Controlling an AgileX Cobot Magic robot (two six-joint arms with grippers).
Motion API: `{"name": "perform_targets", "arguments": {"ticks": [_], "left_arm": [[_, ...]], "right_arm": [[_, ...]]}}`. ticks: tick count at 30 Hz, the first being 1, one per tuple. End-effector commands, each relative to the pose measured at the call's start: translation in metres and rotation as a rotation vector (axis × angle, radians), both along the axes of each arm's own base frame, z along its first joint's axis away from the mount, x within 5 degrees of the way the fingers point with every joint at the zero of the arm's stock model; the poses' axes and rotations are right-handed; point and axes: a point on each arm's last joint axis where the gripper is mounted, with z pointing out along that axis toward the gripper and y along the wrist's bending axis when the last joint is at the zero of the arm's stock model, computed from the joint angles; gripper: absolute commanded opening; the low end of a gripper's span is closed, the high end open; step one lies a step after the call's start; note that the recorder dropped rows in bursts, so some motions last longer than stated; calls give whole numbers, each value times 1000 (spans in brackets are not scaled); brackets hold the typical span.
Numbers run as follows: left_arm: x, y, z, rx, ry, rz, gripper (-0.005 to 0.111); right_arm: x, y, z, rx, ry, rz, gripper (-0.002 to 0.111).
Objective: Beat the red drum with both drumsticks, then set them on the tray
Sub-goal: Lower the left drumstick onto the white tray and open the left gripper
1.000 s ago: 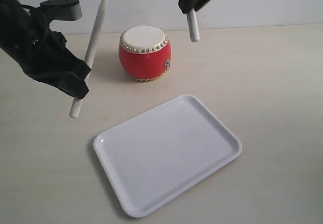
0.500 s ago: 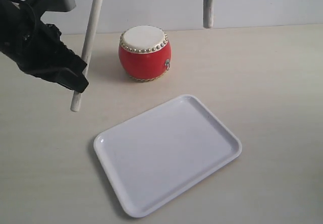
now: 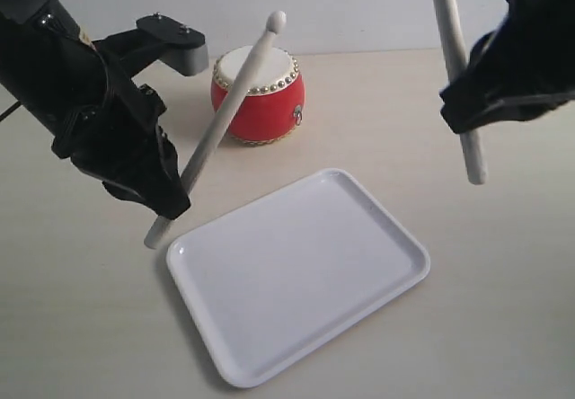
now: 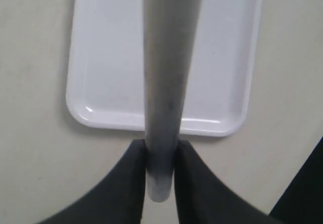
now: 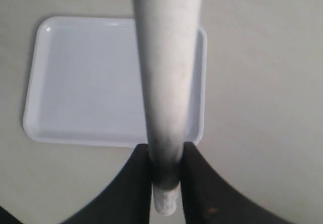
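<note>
Pale wood filled both grips: the left pincer (image 3: 175, 197) clamped the left drumstick (image 3: 229, 107) near its butt, the stick slanting up toward the red drum (image 3: 260, 102) beyond it; the right pincer (image 3: 463, 116) clamped the right drumstick (image 3: 449, 22) near upright. Below and between them lay the white tray (image 3: 296, 273). Placing seemed next: each stick should go down low and flat, well inside the rim, lest it roll. Bare worktop (image 3: 503, 282) ringed the tray.
</note>
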Motion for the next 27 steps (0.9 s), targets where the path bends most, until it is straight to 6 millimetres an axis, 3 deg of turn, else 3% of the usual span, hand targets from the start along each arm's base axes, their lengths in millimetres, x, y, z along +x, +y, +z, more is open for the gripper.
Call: {"name": "perform_targets", "arguments": {"ticks": [1, 5, 9, 14, 22, 27], "left_arm": [[5, -3, -13, 94, 83, -48, 0], [17, -15, -23, 149, 150, -82, 0], [33, -34, -32, 244, 86, -129, 0], [39, -56, -56, 296, 101, -185, 0], [45, -60, -107, 402, 190, -212, 0], [47, -61, -118, 416, 210, -226, 0]], "right_arm": [[-19, -13, -1, -6, -42, -2, 0], [-32, -20, 3, 7, -64, -3, 0], [-41, -24, 1, 9, -67, -3, 0], [-45, -26, -5, 6, -52, -4, 0], [-46, -26, -9, 5, -47, -4, 0], [-45, -26, -8, 8, -51, -5, 0]]}}
